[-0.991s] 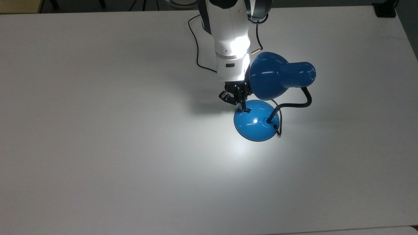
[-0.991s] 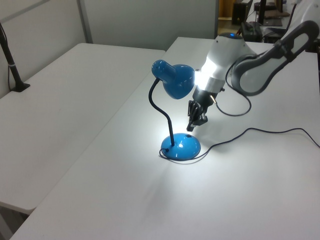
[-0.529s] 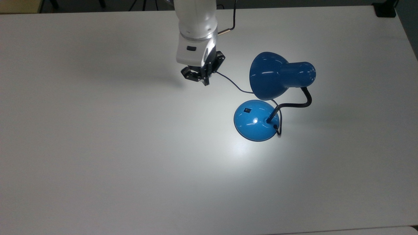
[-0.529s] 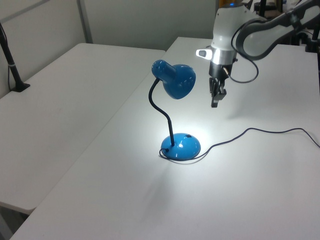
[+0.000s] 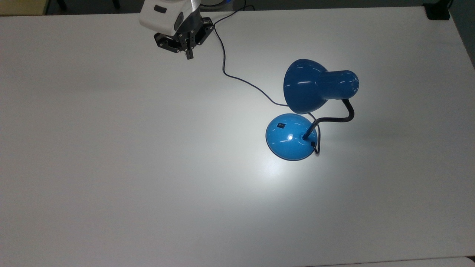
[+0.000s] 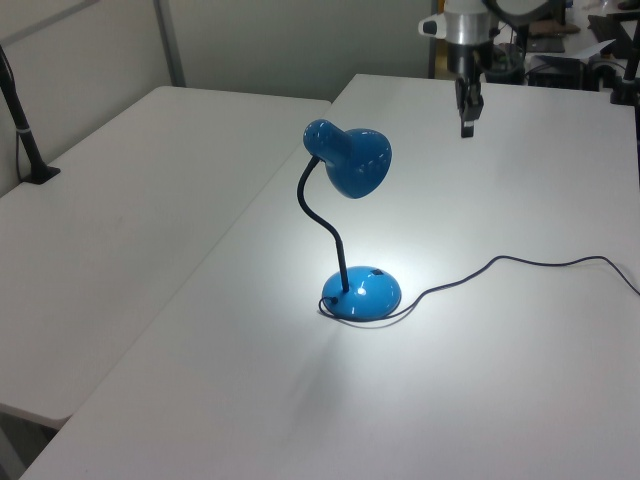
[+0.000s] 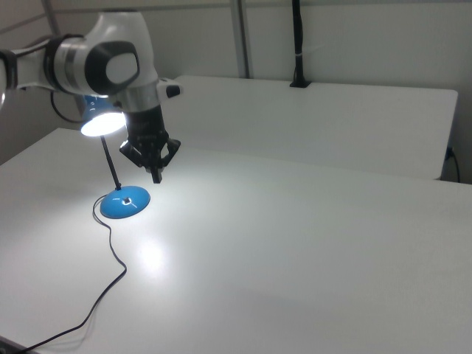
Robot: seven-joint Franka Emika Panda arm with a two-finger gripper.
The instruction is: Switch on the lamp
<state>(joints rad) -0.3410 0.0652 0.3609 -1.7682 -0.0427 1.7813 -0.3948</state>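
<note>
The blue lamp stands on the white table, its bell shade bent over the round base on a black gooseneck. It is lit: a bright pool lies on the table around the base, and the shade's mouth glows in the right view. A small black switch sits on the base's top. My gripper hangs shut and empty above the table, far off at the top view's upper left, well apart from the lamp. It also appears high at the back in the left view.
The lamp's thin dark cord runs from the base across the table toward the arm. A second white table adjoins, with a black clamped post. A black object sits at the top view's upper right corner.
My gripper has lifted off the lamp base and drawn back and to the top view's left, away from the switch. The lamp has stayed lit and has not moved.
</note>
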